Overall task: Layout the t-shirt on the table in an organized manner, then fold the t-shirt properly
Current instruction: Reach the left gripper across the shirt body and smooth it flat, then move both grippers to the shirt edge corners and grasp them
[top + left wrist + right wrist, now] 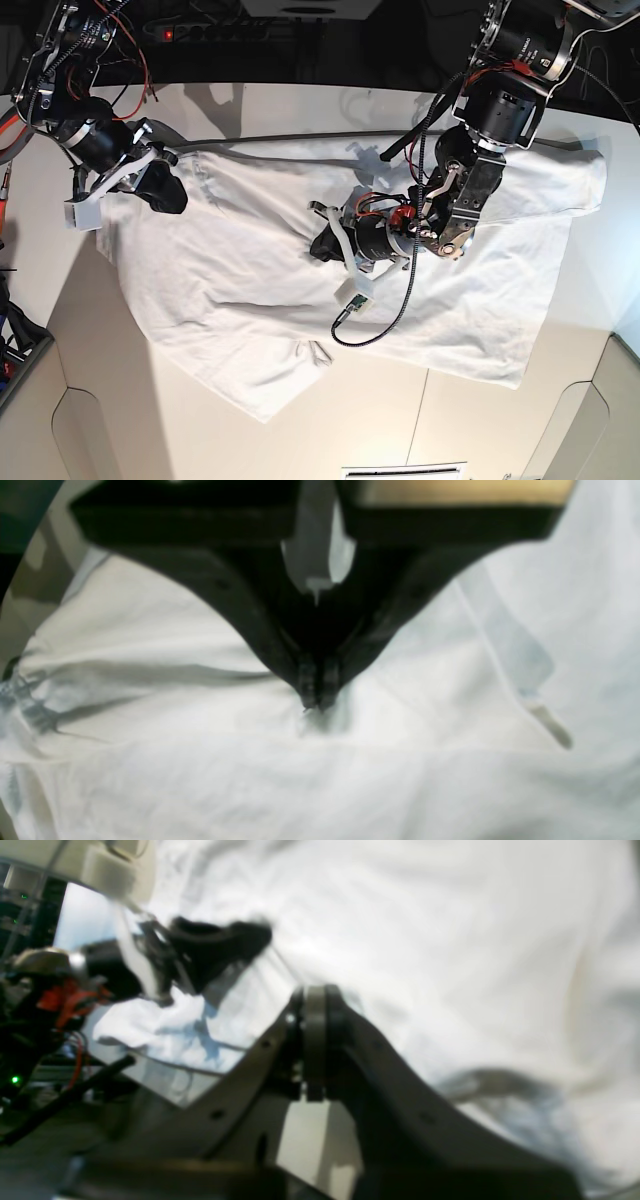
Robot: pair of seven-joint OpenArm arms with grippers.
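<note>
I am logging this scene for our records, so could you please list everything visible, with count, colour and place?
large plain white cotton t-shirt: one, white, spread wrinkled across the table's middle, one sleeve near the front edge.
wide flat matte white table: one, white, under the shirt, filling most of the base view.
black power strip: one, black, behind the table's far edge.
left gripper: one, black, jaws together on the shirt's middle fabric.
right gripper: one, black, jaws together at the shirt's edge, on the base view's left.

Left gripper (316, 700) closed; right gripper (314, 1000) closed, arms apart.
</note>
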